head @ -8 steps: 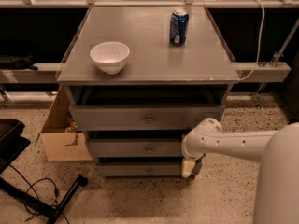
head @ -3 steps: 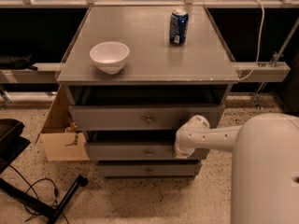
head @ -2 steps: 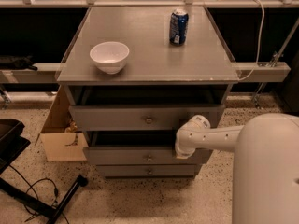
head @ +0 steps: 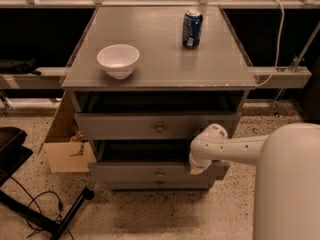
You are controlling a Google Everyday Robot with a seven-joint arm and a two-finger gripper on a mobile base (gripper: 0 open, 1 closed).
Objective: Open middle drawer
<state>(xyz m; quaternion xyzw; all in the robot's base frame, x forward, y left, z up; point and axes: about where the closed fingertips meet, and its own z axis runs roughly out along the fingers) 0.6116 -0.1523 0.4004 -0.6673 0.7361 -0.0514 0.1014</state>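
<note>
While the white arm (head: pixel 235 149) reaches in from the right, we see the gripper (head: pixel 197 165) low at the cabinet (head: pixel 165 79) front, against the top edge of the middle drawer (head: pixel 135 171), right of its small round knob (head: pixel 159 174); the gripper is shut, but whether it grasps anything, we cannot tell (the wrist covers that spot). Middle drawer sits between the top drawer (head: pixel 125 126) and the bottom drawer (head: pixel 135 185); its front stands out from the cabinet, farther forward than the other two fronts, dark gap showing behind it. Top drawer front is taller, also with a centre knob, dark opening above it. On the cabinet top: white bowl (head: pixel 118 60) near the front left, upright; blue can (head: pixel 192 29) toward the back right, upright, well apart from the bowl. Cardboard box (head: pixel 65 154) on the speckled floor (head: pixel 150 214), just left of the cabinet; black cables (head: pixel 35 209) lower left.
</note>
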